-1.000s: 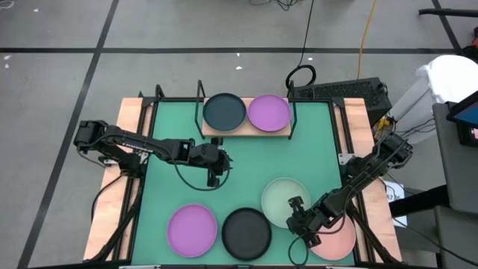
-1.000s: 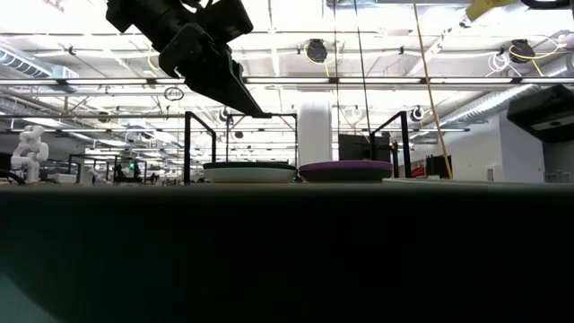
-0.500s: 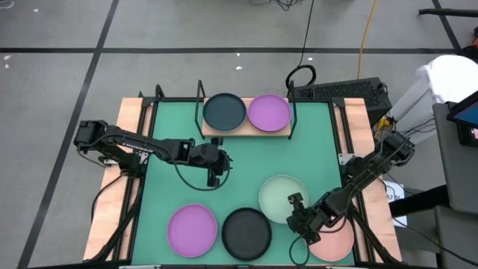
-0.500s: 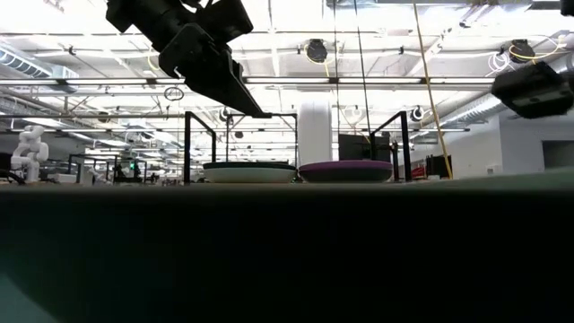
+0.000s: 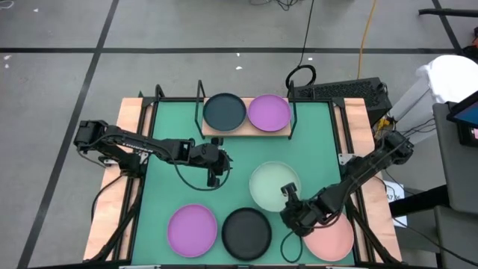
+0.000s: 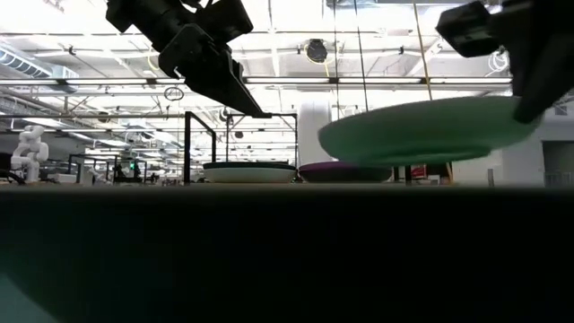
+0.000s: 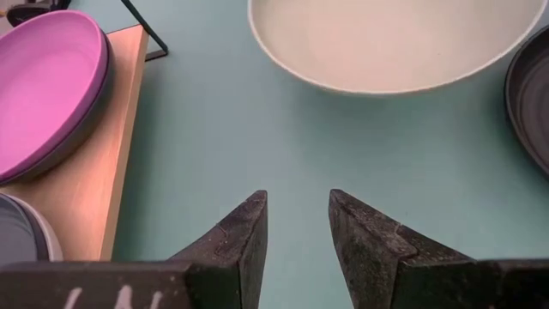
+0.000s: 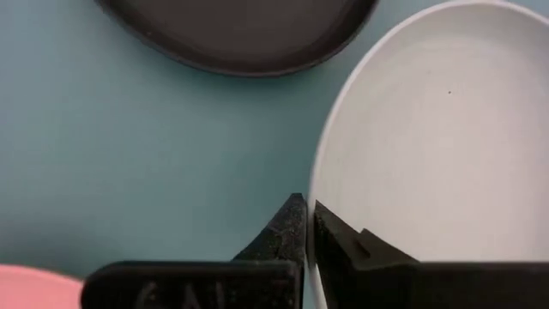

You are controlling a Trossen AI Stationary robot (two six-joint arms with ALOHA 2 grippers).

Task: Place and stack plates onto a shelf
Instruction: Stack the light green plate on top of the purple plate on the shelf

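Note:
My right gripper (image 5: 287, 196) is shut on a pale mint plate (image 5: 272, 185), raised above the green table right of centre. The low view shows the plate (image 6: 421, 133) in the air, tilted. My left gripper (image 5: 216, 170) hovers open left of centre with nothing between its fingers (image 7: 298, 225). The wooden shelf (image 5: 246, 131) at the far middle carries a dark plate (image 5: 224, 111) and a purple plate (image 5: 269, 112) side by side. A purple plate (image 5: 192, 230), a black plate (image 5: 246, 232) and a salmon plate (image 5: 332, 239) lie flat along the near edge. My right gripper pinches the mint plate's rim (image 8: 316, 202) on its near right side, one finger over the inside of the rim and one under the outside. The fingers slant down from the near right. The plate is clear of the table, its held side (image 6: 516, 112) higher than its free side (image 6: 327, 144).
Black wire posts (image 5: 200, 93) stand at the shelf's ends. Wooden strips (image 5: 131, 134) run along the table's left and right sides. A keyboard and cables (image 5: 336, 90) lie beyond the far right corner.
My right gripper has risen and moved toward the table's left and far side with the mint plate. The plate, which lay flat on the table, now hangs tilted clear of it and comes into the low view.

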